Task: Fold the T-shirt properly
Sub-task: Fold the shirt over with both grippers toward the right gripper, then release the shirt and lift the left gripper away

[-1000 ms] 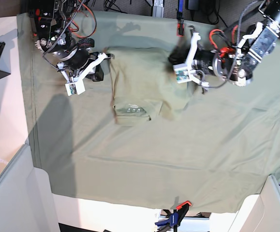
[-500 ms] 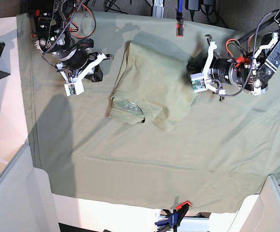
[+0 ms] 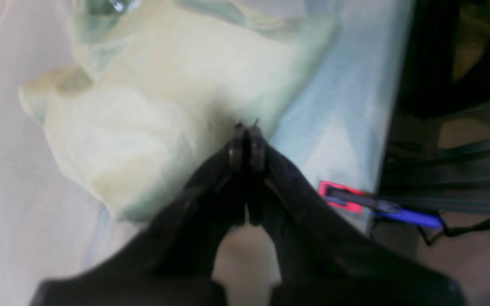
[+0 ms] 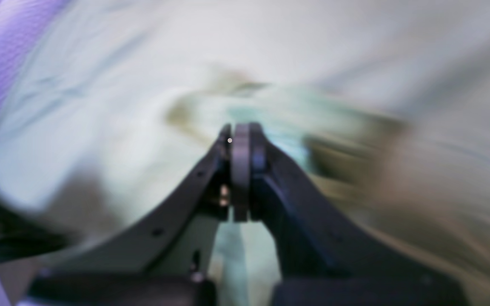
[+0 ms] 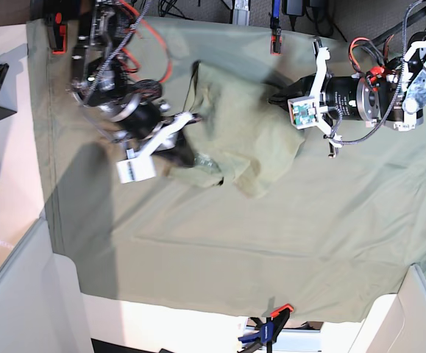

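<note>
Far from folded: T-shirt [image 5: 238, 129] bunched, upper centre. Left pincer [image 3: 245, 127] closed at its edge, grip unclear. Right pincer [image 4: 240, 132] closed, apparently empty.

Green tablecloth [image 5: 220, 250] covering the table, clamps [image 5: 275, 43] at far and near edges, cables on dark floor [image 5: 198, 7] beyond, pale panels [image 5: 14, 294] alongside

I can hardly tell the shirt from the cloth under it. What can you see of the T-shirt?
The T-shirt is pale sage green, soft like cotton, a shade yellower than the tablecloth it lies on. It sits rumpled, partly folded, in the upper middle of the table, one corner trailing toward the front. The left gripper is shut at its right edge; the right gripper is at its left edge, fingers closed. Whether either pinches fabric is unclear.
</note>
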